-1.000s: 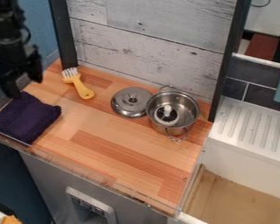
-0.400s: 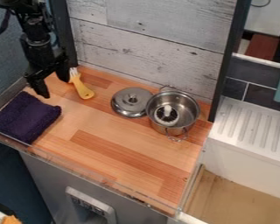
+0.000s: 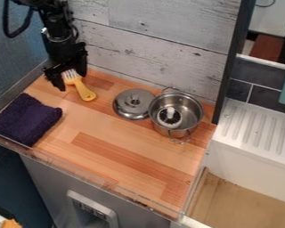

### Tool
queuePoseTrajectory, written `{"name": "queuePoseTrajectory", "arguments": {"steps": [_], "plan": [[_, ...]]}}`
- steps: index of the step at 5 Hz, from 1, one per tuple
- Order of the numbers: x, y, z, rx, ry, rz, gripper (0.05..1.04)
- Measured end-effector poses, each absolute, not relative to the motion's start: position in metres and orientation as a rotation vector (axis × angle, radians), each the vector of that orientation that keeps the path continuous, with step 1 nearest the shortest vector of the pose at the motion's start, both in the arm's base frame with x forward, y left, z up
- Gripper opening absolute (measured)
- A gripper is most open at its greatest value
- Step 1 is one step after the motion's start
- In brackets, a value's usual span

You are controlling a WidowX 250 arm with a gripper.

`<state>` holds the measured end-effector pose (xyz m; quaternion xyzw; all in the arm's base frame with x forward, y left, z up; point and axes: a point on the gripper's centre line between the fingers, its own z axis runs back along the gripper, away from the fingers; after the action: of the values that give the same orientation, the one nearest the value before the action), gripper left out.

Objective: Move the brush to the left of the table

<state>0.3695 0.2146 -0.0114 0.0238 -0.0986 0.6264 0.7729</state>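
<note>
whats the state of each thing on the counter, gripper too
gripper: open, around the brush's head end
yellow brush: lying on the counter, bristles toward the back
pot: upright, uncovered, not empty
white-and-dark item: sitting inside the pot
lid: off the pot, lying knob up
purple cloth: folded flat, lying at the left

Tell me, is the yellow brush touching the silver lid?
Apart. The camera view shows bare wood between the handle end of the yellow brush and the silver lid.
</note>
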Motion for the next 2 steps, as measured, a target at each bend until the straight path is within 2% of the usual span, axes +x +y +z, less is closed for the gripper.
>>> {"name": "queuePoseTrajectory", "arguments": {"steps": [2], "plan": [[0.3855, 0.2137, -0.0303, 0.134, -0.224, 1.285, 0.999]]}}
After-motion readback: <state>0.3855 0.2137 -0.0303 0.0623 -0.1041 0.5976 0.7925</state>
